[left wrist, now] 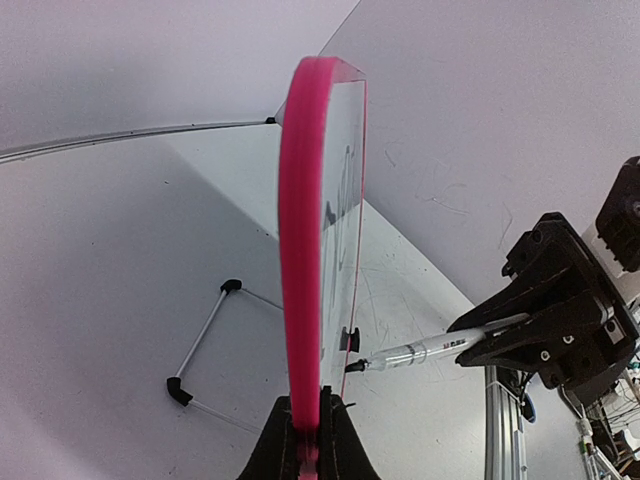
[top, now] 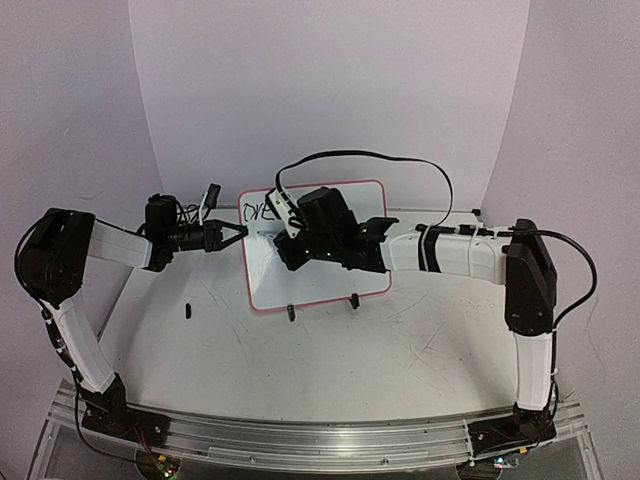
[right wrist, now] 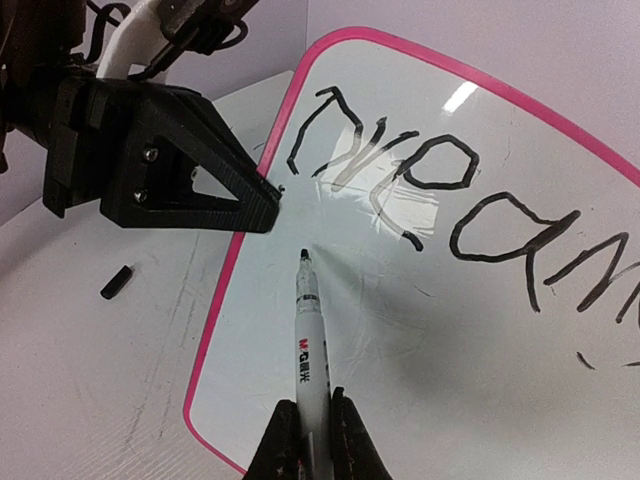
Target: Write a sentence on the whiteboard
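Showing a small pink-framed whiteboard [top: 310, 285] propped at a tilt mid-table, toward the far side, two black clip feet [top: 291, 312] on its near edge. Pinching the board's left rim in the clenched left gripper [top: 228, 237]; clamping a white marker [right wrist: 308, 330] in the closed right gripper [right wrist: 313, 420], tip at the board's left part, touching or just off, hard to tell. Reading roughly "dream" in the sentence [right wrist: 440, 170] so far. Judging the board light, thin and stiff, glossy and slippery, fresh ink apt to smear, prone to skidding under pen pressure. Best gripped by the pink rim, never the writing face. Noting a small black cap [top: 187, 310] on the table [top: 400, 340], left.
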`<state>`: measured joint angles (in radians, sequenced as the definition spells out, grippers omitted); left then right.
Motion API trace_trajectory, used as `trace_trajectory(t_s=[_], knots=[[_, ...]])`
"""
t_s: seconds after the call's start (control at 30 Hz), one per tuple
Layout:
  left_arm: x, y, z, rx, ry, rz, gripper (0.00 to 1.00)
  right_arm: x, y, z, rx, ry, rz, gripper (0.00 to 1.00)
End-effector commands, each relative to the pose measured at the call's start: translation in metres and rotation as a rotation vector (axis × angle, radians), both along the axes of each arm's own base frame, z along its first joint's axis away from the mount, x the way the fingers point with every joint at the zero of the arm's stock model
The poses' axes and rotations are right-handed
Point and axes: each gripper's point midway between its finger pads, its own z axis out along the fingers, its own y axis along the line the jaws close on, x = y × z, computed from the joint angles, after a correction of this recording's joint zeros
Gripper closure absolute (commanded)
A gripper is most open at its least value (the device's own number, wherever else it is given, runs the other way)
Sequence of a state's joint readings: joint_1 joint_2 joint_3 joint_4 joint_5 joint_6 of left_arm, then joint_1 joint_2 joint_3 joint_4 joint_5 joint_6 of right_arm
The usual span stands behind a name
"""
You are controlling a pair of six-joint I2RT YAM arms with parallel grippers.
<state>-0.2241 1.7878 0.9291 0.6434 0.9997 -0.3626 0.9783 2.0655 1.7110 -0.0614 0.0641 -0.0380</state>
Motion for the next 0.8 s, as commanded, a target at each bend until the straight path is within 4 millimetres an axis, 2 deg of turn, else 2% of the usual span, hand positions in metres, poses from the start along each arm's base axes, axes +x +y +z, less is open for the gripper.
trace_trajectory(t_s=[0.0, 0.4, 0.77], knots=[[0.012, -0.002, 0.01, 0.019, -0.072, 0.029, 1.0, 0.008, 0.004, 0.005, 0.005, -0.031, -0.026, 1.0], [0.012, -0.003, 0.009, 0.02, -0.07, 0.027, 1.0, -0.002, 0.002, -0.015, -0.013, 0.028, 0.002, 1.0], [0.013, -0.002, 0.01, 0.02, -0.073, 0.029, 1.0, -0.023, -0.001, -0.038, -0.039, 0.091, 0.049, 1.0]])
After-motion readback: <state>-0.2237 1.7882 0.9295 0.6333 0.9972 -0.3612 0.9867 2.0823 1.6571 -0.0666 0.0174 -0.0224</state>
